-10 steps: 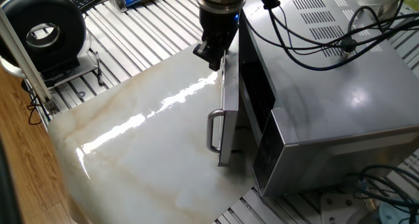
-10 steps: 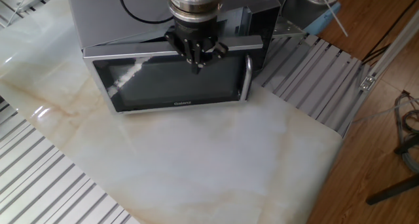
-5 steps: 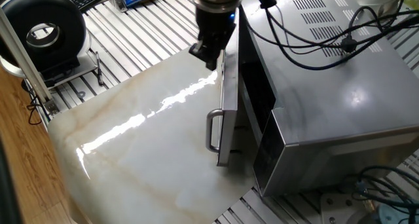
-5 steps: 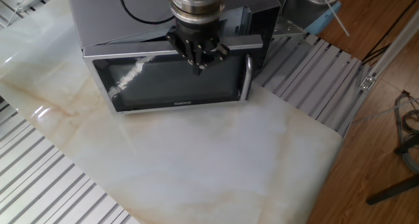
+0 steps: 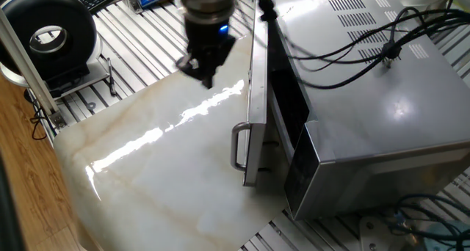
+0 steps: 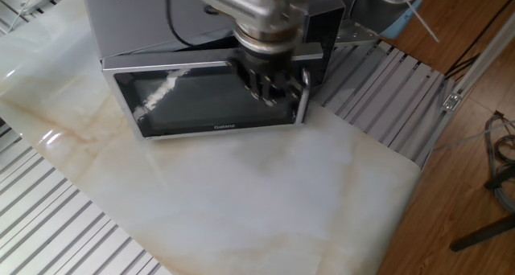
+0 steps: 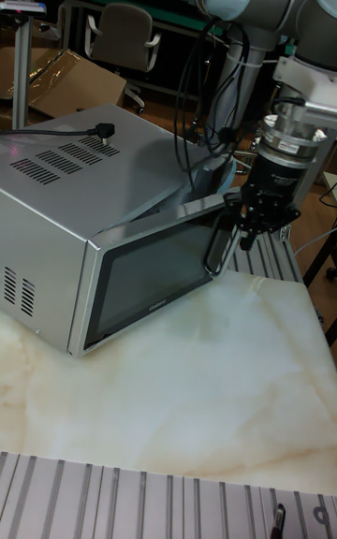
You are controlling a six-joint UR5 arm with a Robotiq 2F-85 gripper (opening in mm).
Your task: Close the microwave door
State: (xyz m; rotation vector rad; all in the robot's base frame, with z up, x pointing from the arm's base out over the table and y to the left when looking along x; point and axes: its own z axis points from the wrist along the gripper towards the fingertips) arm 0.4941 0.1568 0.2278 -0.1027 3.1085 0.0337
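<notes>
A silver microwave (image 5: 382, 111) sits on a pale marble-patterned table (image 5: 147, 177), and its door (image 5: 256, 97) stands slightly ajar, swung out from the dark cavity with a narrow gap on the handle side. Half a second ago the gripper (image 5: 201, 69) hung right at the door's top edge near the middle; it has now pulled away from the door and moved out over the table, and its outline is blurred with motion. In the other fixed view the gripper (image 6: 272, 88) has slid sideways along the door's front toward the vertical bar handle (image 6: 305, 96), and in the tall view it hangs just beside that handle end (image 7: 253, 221). The door itself sits at the same small angle as it did a second ago, so it has not moved while the arm shifted. The fingers look drawn close together and carry nothing, though the blur makes it hard to be sure, so I cannot tell their exact state. The door is not yet shut. My reading is that the arm is repositioning toward the free, handle end of the door, where a push toward the microwave would swing it closed more easily than one near the hinge.
</notes>
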